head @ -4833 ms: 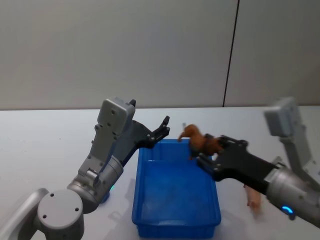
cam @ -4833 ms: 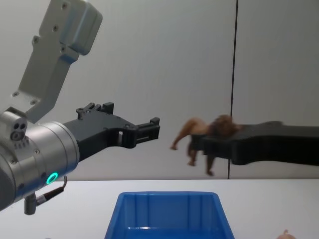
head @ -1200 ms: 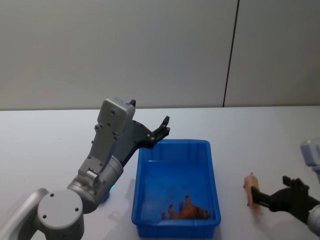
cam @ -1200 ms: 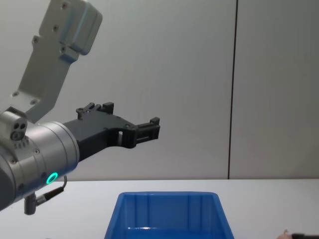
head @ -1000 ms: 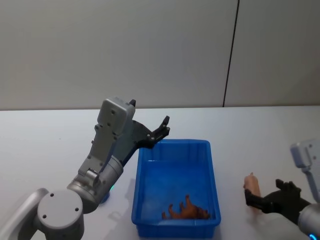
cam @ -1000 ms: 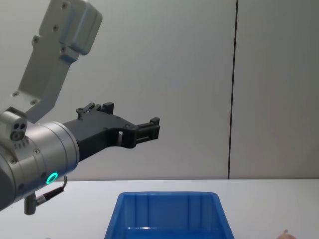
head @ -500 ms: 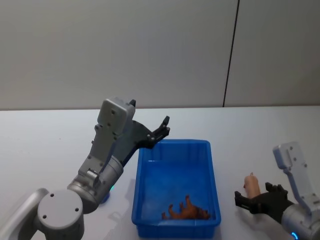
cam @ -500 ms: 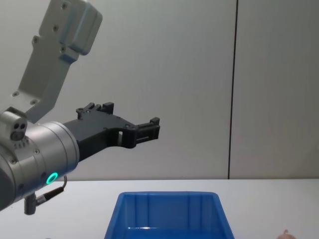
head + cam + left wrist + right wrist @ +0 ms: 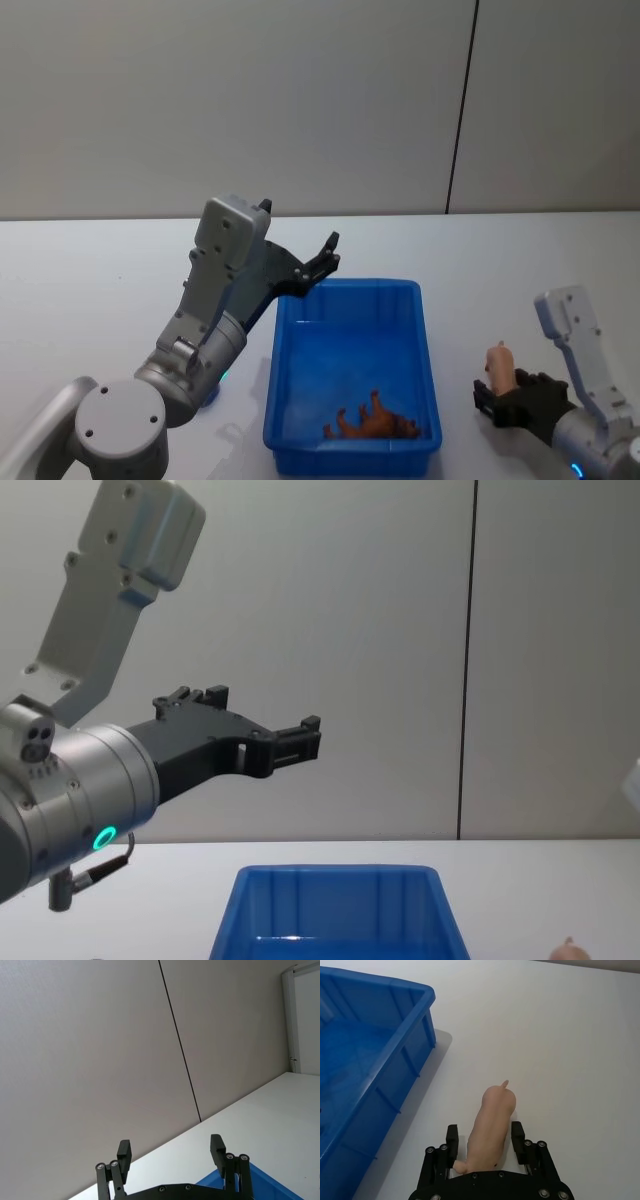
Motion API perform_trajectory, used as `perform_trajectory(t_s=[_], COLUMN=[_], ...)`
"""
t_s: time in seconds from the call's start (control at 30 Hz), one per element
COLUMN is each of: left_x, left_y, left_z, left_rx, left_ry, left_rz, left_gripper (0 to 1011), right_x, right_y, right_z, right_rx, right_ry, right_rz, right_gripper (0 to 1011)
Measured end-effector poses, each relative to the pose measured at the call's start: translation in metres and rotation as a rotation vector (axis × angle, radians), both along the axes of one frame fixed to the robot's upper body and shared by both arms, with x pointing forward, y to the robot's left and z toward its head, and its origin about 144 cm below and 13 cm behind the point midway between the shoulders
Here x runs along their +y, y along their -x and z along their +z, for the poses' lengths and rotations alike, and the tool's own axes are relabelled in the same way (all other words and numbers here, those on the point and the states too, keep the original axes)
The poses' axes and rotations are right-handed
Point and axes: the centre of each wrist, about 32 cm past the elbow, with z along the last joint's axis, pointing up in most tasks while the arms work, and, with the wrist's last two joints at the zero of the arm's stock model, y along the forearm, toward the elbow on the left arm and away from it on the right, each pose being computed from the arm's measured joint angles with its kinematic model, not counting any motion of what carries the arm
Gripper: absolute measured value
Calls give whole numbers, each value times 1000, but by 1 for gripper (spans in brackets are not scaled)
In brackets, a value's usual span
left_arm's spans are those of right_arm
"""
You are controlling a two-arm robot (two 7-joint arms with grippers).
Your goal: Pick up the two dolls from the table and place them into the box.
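Straddling the pink doll (image 9: 490, 1122), right gripper (image 9: 485, 1132) sits low on the table (image 9: 560, 1035), right of the box (image 9: 345, 285). Its jaws stand apart, one on each flank of the doll, with a sliver of table showing on one side, so not clamped. The doll's tapered end points away from the wrist. Lion doll (image 9: 375, 422) lies on its side inside the box, near-right corner. Left gripper (image 9: 325, 258) hangs in the air above the box's far-left corner, jaws apart, holding nothing. White tabletop; grey wall (image 9: 250, 100) with a dark vertical seam (image 9: 460, 110). In the chest view just the pink doll's tip clears the bottom edge.
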Motion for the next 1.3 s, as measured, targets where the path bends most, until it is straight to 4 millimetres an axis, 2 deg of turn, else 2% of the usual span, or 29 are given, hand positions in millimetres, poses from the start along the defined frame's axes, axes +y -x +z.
perform_trajectory(t_s=[0.07,0.1,0.33,0.77,1.3], left_x=[0,0,0,0,0], left_y=[0,0,0,0,0], left_z=[0,0,0,0,0], left_rx=[0,0,0,0,0], left_ry=[0,0,0,0,0], left_rz=[0,0,0,0,0], left_gripper=[1001,1001,1001,1001,1001], right_x=[1,1,1,-1,2], right_y=[0,0,-1,2,-1], right_z=[-1,-1,-1,6,40], right_rx=[1,1,-3,-90,-267], right_ry=[1,1,2,-9,-69], right_rz=[-1,-1,-2,-4,84], right_gripper=[585,585,381,379,379])
